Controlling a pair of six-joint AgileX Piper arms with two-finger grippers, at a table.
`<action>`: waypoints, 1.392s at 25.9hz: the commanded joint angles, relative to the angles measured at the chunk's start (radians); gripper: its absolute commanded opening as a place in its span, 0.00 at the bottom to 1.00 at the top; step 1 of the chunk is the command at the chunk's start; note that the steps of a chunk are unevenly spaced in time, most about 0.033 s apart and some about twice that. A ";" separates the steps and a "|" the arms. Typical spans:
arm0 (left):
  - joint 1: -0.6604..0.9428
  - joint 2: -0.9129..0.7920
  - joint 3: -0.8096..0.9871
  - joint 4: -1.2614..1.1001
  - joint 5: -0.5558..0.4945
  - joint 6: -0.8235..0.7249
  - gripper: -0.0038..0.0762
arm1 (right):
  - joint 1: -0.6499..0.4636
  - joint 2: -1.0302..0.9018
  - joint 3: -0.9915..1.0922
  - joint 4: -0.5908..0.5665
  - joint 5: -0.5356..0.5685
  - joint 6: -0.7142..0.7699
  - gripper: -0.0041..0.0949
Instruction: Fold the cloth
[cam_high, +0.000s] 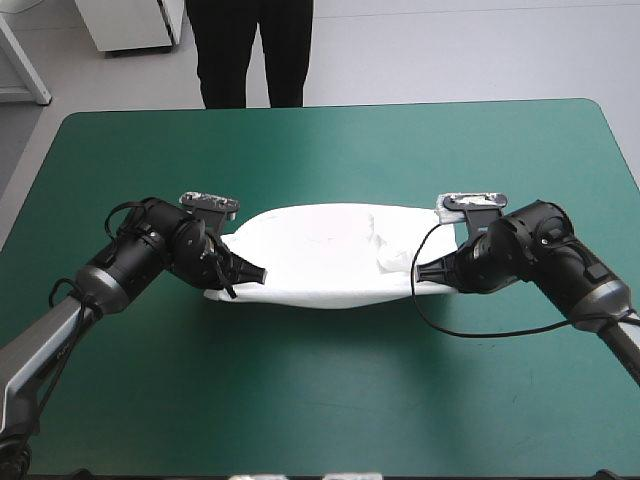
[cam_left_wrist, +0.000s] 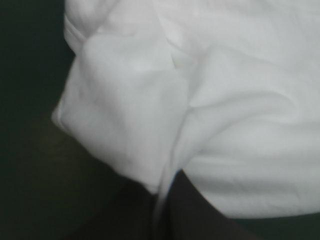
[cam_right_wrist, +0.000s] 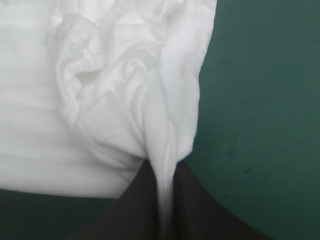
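— Where is the T-shirt (cam_high: 320, 255)?

— At the middle of the teal-green cover (cam_high: 330, 400). It is drawn out into a long white bundle running left to right. The far edge is fairly straight and the near edge bulges in a curve.

— What has the left gripper (cam_high: 258, 272) got?

— The bundle's left end. In its wrist view the black fingers (cam_left_wrist: 200, 217) meet in a pointed arch, all but closed. A thin strip of white cloth is pinched in the seam between them. Ahead of the tips the cloth spreads in soft folds.

— And the right gripper (cam_high: 428, 272)?

— It has the right end in the same way. Its fingers are clamped nearly together on a narrow pleat that rises from between the tips. Just ahead, toward the bundle's middle, the cloth is gathered into a crumpled knot.

— Is either one touching the cover?

— I cannot tell. Both are at the bundle's ends, near its near edge.

— Is the cloth lifted?

— The middle of the near edge hangs clear of the cover, between the grippers. At the ends it is lifted too.
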 joint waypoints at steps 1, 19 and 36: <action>-0.005 -0.019 -0.099 0.074 -0.035 0.000 0.04 | -0.003 -0.011 -0.092 -0.073 -0.053 0.004 0.02; 0.027 0.364 -0.516 0.218 -0.062 0.005 0.04 | -0.121 0.352 -0.412 -0.101 -0.133 -0.016 0.02; 0.063 0.571 -0.570 0.150 -0.155 0.100 0.33 | -0.174 0.583 -0.553 0.018 -0.146 -0.131 0.29</action>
